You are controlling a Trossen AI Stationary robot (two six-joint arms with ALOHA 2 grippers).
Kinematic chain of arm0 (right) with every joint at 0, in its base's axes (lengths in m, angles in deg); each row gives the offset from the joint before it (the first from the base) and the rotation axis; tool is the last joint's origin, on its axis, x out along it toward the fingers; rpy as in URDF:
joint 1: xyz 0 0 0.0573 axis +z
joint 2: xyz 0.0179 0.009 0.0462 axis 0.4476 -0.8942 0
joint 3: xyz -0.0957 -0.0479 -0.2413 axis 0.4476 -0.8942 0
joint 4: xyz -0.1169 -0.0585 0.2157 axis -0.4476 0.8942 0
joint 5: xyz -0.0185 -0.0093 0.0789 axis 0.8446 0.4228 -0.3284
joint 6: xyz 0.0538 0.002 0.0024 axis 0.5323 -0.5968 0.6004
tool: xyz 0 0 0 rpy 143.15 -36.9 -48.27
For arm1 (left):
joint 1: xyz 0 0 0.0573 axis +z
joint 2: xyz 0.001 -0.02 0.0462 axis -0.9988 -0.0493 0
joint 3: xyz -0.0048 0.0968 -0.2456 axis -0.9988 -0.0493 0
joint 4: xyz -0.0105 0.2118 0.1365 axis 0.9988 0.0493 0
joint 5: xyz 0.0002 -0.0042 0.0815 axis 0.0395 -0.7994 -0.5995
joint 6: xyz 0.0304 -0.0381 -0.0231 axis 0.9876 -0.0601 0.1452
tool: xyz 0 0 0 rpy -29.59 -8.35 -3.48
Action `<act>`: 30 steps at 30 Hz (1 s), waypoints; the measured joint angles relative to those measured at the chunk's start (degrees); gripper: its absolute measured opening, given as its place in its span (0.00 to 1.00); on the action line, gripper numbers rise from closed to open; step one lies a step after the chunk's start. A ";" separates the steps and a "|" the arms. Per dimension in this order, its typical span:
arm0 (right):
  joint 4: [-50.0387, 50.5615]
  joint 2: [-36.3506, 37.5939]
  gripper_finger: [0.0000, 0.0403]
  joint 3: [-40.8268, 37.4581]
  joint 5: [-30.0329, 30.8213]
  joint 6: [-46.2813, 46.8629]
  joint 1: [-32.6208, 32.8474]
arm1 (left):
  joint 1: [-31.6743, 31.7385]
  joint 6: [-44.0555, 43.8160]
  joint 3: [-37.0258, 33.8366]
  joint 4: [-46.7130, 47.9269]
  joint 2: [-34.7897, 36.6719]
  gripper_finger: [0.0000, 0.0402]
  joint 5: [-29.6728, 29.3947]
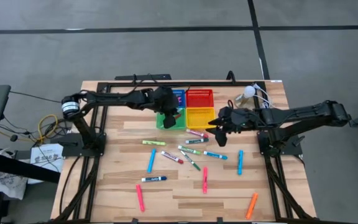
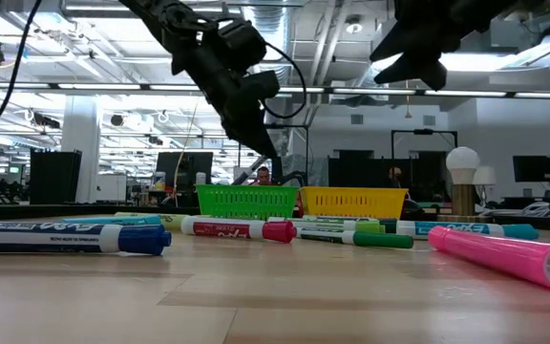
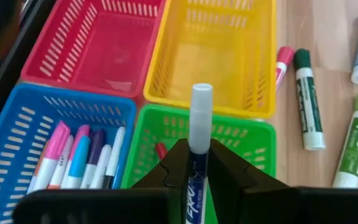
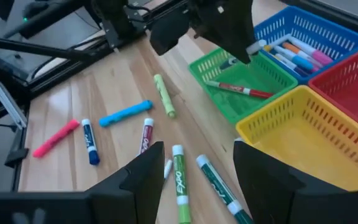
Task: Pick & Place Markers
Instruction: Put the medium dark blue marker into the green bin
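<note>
Where the four mesh baskets cluster at the far middle of the wooden table (image 1: 117, 193), room is tight; the near half stays roomy, with loose markers well apart.

Baskets: blue basket (image 3: 17, 134) and red basket (image 3: 98, 43) behind, green basket (image 3: 253, 140) and yellow basket (image 3: 219, 56) in front, walls touching. The yellow and red baskets show bare floors.

Left gripper (image 3: 196, 163): over the green basket, fingers pressed together on a dark-blue-and-white marker (image 3: 199, 127). Its long axis runs straight out between the fingers, pale end leading toward the yellow basket; the lettering "EXPO" reads along the barrel.

Right gripper (image 4: 196, 163): fingers spread, nothing between them, hovering above the table just beside the yellow basket's near edge.

Blue basket contents: several markers (image 3: 73, 162) lying side by side, pink, light blue, dark and white.

Green basket contents: one red-capped marker (image 4: 238, 89) lying across the floor.

Table, beside the baskets: green-capped markers (image 4: 180, 183) marked "EXPO", lying mostly crosswise.

Table, middle: a yellow-green marker (image 1: 153, 143), a light blue marker (image 1: 151, 160) lying lengthwise near to far, a dark-blue-capped marker (image 1: 153, 179) lying crosswise.

Table, near edge: a pink marker (image 1: 140, 198), another pink marker (image 1: 204, 180), an orange marker (image 1: 252, 205) close to the right frame rail.
</note>
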 joint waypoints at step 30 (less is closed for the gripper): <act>0.49 -0.25 0.45 -0.40 1.05 -0.46 0.00 | 0.92 0.19 0.35 0.90 -8.21 0.13 1.33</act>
